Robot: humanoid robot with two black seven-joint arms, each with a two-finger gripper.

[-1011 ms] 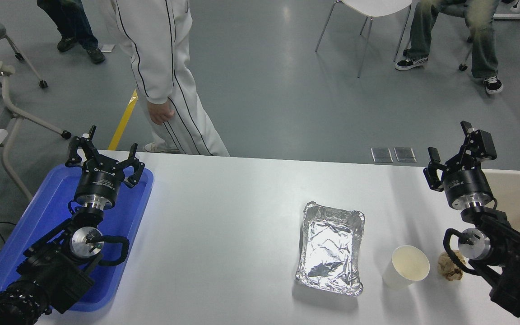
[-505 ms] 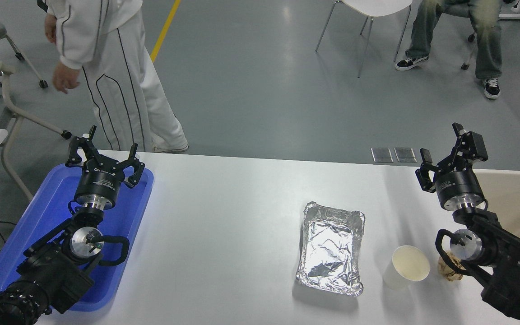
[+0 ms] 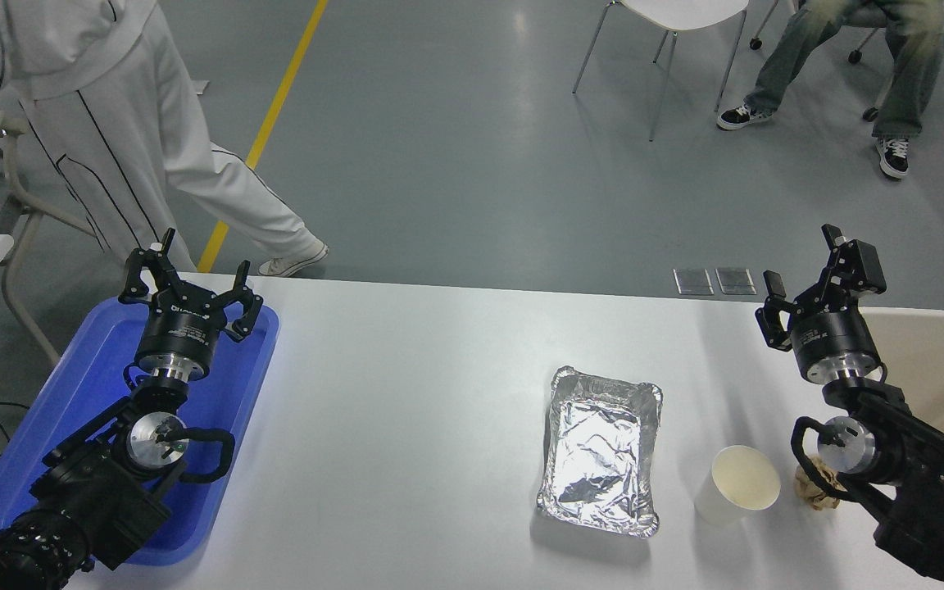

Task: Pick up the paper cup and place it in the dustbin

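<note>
The white paper cup (image 3: 736,485) stands upright on the white table (image 3: 423,393) near the front right, its cream inside showing. My right gripper (image 3: 810,274) is open and empty, well beyond the cup and to its right, at the table's far right. The beige dustbin (image 3: 935,360) stands at the right edge, partly hidden behind my right arm. My left gripper (image 3: 188,277) is open and empty, parked over the blue tray (image 3: 79,393) at the lower left.
A crinkled foil tray (image 3: 601,449) lies just left of the cup. A crumpled brown paper ball (image 3: 814,485) lies right of the cup, under my right arm. A person in white walks at the far left. Another person sits at the top right.
My right gripper barely moved over the second. The person in white walked from the table's far side to the upper left. The cup has not moved.
</note>
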